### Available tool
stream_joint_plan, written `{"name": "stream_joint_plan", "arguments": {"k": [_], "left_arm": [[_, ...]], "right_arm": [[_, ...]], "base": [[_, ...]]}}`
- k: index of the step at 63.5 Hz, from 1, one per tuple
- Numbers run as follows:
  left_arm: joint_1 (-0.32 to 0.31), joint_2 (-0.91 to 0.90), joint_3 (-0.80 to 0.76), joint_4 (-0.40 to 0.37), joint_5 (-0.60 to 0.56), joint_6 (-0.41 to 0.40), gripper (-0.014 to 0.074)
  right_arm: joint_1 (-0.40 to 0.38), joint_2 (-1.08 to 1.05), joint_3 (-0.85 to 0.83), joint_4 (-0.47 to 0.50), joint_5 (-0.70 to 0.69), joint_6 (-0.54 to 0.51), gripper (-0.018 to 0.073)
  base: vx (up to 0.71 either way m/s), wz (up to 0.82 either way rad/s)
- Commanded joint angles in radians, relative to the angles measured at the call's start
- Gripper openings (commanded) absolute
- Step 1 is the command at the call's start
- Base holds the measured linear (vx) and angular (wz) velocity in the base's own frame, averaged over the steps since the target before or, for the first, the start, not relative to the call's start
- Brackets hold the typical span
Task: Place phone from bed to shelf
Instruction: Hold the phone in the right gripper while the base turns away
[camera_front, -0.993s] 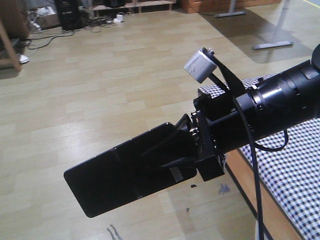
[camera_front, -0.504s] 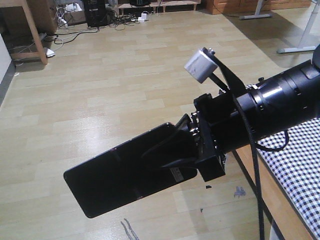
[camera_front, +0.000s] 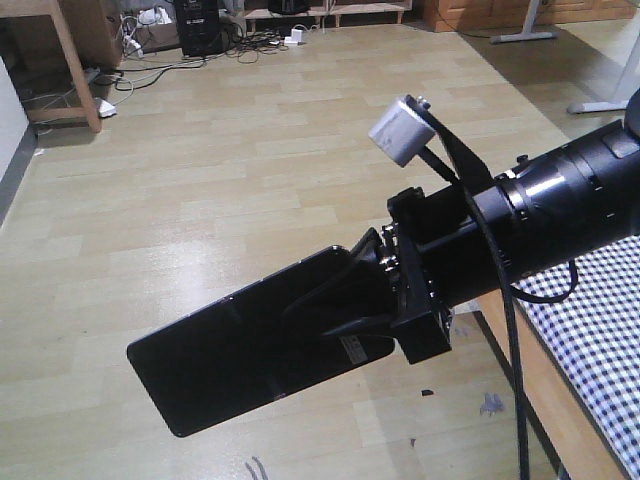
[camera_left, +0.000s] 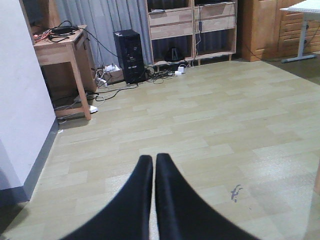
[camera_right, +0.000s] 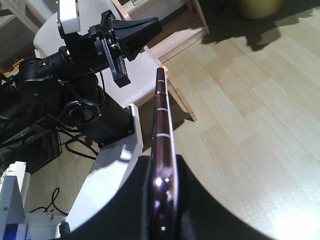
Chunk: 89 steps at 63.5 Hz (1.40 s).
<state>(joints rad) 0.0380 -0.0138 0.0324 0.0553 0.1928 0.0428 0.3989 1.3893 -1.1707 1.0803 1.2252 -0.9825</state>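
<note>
Wood-plank flooring (camera_front: 200, 150) lies beneath the right end effector (camera_front: 318, 322) clamped on the phone (camera_front: 215, 355); left end effector (camera_left: 154, 167) closed, empty.

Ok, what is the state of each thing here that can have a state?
phone: gripped, held in the air over the floor.
right gripper: fingers shut on the phone.
left gripper: fingers shut, holding nothing.

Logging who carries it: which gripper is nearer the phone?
Right. The right gripper is clamped on the phone, holding it out over the floor. The left gripper is shut on nothing, apart from it.
</note>
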Motion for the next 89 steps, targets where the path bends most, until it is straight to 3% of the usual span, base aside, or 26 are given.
{"name": "stream_joint_plan", "arguments": {"k": [1, 89], "left_arm": [[0.0, -0.011, -0.026, -0.005, -0.071, -0.004, 0.0001], [0.0, -0.011, -0.026, -0.005, -0.071, -0.004, 0.0001]], "right_arm": [[0.0, -0.035, -0.026, 0.087, 0.064, -0.008, -0.0001], [0.0, -0.035, -0.026, 0.087, 0.064, -0.008, -0.0001]], "base": [[0.17, 0.08], [0.29, -0.01]]}}
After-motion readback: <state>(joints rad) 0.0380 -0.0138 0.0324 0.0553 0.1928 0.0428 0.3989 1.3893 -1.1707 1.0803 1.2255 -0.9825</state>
